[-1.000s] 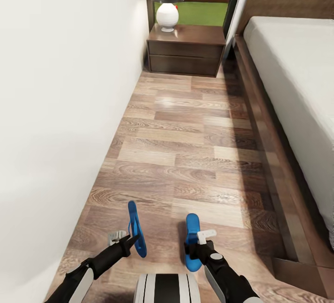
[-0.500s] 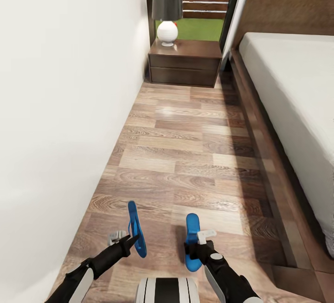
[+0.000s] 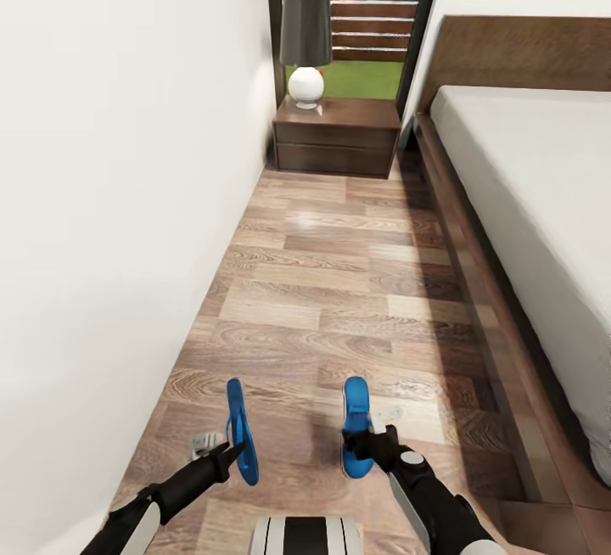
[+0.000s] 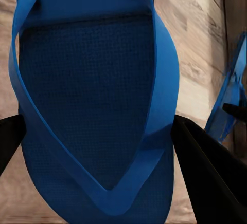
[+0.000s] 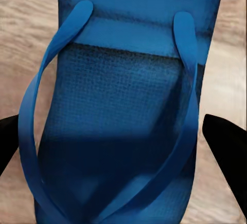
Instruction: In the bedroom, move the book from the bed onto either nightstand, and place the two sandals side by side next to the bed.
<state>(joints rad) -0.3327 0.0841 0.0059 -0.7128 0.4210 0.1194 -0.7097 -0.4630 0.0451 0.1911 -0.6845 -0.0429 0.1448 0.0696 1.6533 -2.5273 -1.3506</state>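
Pretty clearly a bedroom in a home: big low bed with a dark brown wooden frame (image 3: 475,224) and off-white mattress, a low dark brown drawer nightstand (image 3: 337,137) holding a white-based, dark-shaded lamp (image 3: 305,44), wood-plank floor (image 3: 339,283), white walls.

Nightstand (image 3: 336,137) farther off; camera tilted.

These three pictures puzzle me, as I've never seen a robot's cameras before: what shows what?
It is a simulated two-armed robot. The wide picture looks down from its head: black arms at the bottom, a wood floor, the bed at right, and ahead a nightstand with a lamp. The left gripper holds one blue sandal on edge; the right gripper holds the other sandal. The close-ups come from wrist cameras, each looking along black fingers at its sandal.
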